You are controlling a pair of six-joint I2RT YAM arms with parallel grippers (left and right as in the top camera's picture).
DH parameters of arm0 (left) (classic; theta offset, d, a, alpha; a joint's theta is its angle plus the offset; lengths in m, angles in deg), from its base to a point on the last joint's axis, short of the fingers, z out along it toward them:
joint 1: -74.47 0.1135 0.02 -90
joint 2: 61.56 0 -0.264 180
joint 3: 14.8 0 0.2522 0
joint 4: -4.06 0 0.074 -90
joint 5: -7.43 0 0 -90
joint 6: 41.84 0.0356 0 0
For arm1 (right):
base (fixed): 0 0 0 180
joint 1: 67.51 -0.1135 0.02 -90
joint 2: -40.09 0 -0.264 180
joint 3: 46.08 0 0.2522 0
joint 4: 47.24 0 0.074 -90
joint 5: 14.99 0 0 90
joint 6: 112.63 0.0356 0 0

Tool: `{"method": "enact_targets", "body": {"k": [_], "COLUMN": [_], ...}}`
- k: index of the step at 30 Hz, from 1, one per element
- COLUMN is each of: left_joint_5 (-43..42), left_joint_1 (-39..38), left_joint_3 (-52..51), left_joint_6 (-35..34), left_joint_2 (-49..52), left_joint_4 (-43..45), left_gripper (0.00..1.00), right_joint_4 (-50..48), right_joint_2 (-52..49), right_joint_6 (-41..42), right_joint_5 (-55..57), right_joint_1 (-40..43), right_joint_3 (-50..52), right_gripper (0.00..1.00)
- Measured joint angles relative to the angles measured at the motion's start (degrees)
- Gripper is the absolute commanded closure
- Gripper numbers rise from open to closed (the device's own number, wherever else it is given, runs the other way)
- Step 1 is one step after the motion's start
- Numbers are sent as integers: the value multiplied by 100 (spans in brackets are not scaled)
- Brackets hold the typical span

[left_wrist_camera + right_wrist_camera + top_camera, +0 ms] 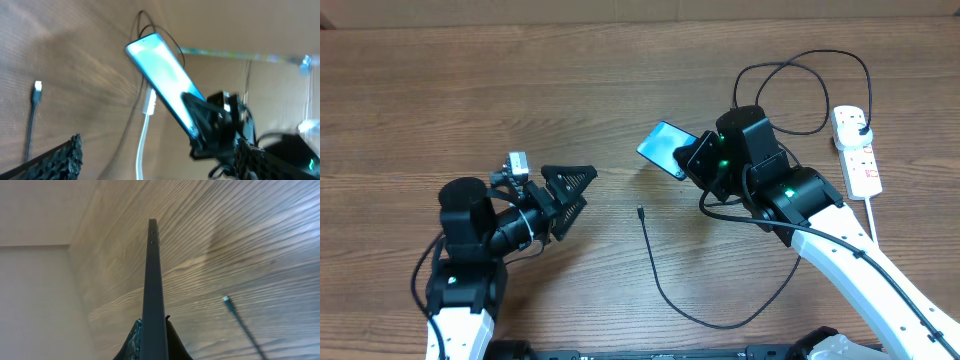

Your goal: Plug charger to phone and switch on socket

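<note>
**Phone gripped in the air, cable loose on the table**

The right gripper is clamped on one end of the phone, which is lifted and tilted (screen lit). The left gripper hangs empty with its jaws spread wide. The charger trails across the wooden table, its tip lying between the arms. The socket sits at the far right, and its switches are too small to read.

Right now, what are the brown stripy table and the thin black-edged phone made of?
The brown table looks like wood or wood-look laminate, with a matt finish: long grain lines run across it. The thin black-edged phone seems to have a glossy glass front, shining blue-white, and a smooth dark edge, metal or plastic.
</note>
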State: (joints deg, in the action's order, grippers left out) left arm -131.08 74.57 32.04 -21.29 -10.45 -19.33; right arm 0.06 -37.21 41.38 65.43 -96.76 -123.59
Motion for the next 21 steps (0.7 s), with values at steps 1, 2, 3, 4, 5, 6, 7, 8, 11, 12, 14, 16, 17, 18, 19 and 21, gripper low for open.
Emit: {"method": "enact_targets", "body": {"k": [1, 2, 3, 4, 5, 6, 7, 8, 11, 12, 14, 16, 17, 18, 19, 21], "left_joint_5": [-28, -46, -68, -81, -85, -85, -85, -81, -31, 11, 138, 251, 345, 472, 581, 807], "left_joint_1": [0, 0, 0, 0, 0, -9, -13, -39, -175, -238, -407, -562, -688, -837, -953, -1228], "left_joint_3": [-61, -87, -94, -94, -94, -94, -94, -94, -94, -94, -94, -94, -94, -94, -94, -94], "left_joint_6": [-308, -562, -809, -1043, -1300, -1530, -1764, -1967, -2535, -2691, -3016, -3279, -3451, -3622, -3746, -4004], "left_joint_2": [96, 168, 234, 289, 328, 356, 380, 396, 431, 431, 433, 444, 461, 483, 498, 538], "left_joint_4": [76, 138, 195, 247, 310, 367, 424, 507, 721, 758, 798, 798, 798, 800, 800, 798], "left_gripper": [8, 9, 11, 12, 13, 14, 14, 14, 14, 13, 13, 13, 14, 16, 16, 17], "right_joint_4": [-24, -31, -31, -28, -31, -35, -35, -37, -50, -48, -50, -87, -118, -160, -177, -186], "right_joint_2": [0, 0, 0, 0, 0, 0, 0, 0, 0, 0, 0, 0, 0, 0, 0, 0], "right_joint_6": [83, 192, 254, 348, 428, 505, 553, 603, 767, 824, 955, 1086, 1115, 1167, 1213, 1320], "right_joint_5": [-61, -116, -157, -199, -238, -282, -323, -350, -422, -450, -509, -560, -570, -590, -608, -627], "right_joint_1": [0, 0, 0, 0, 0, -4, -11, -24, -146, -219, -393, -595, -669, -750, -809, -890], "right_joint_3": [0, 0, 0, 0, 0, 0, 0, 0, 0, 0, 0, 0, 0, 0, 0, 0], "right_gripper": [96, 96, 96, 96, 96, 96, 96, 96, 96, 96, 96, 96, 96, 96, 96, 96]}}
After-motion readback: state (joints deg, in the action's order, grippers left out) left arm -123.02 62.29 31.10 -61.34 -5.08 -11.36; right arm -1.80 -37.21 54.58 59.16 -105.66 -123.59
